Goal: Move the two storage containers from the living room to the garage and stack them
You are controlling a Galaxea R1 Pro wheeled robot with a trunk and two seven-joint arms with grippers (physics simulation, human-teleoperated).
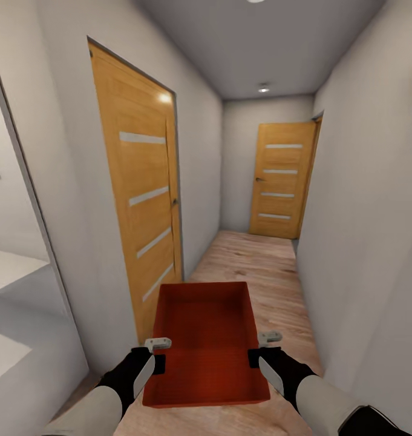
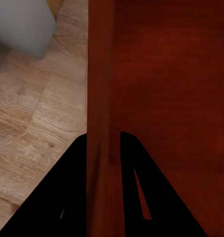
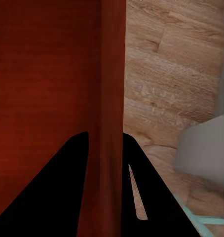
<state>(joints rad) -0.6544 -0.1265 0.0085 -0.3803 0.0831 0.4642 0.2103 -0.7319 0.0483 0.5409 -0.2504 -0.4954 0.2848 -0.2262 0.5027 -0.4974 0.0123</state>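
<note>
One orange-red storage container [image 1: 206, 342] hangs in front of me over the light wood floor of a hallway, held level between both arms. My left gripper [image 1: 158, 358] is shut on its left wall, and my right gripper [image 1: 255, 356] is shut on its right wall. In the left wrist view the black fingers [image 2: 67, 197] straddle the container's wall [image 2: 99, 98]. The right wrist view has the black fingers [image 3: 57, 197] pinching the opposite wall [image 3: 112, 89]. The bin is empty inside.
A narrow hallway runs ahead with a wood plank floor [image 1: 260, 260]. A closed wooden door [image 1: 142, 200] is on the left wall and another door [image 1: 281, 178] stands open at the far end. White walls press in on both sides; an opening [image 1: 12, 242] is at far left.
</note>
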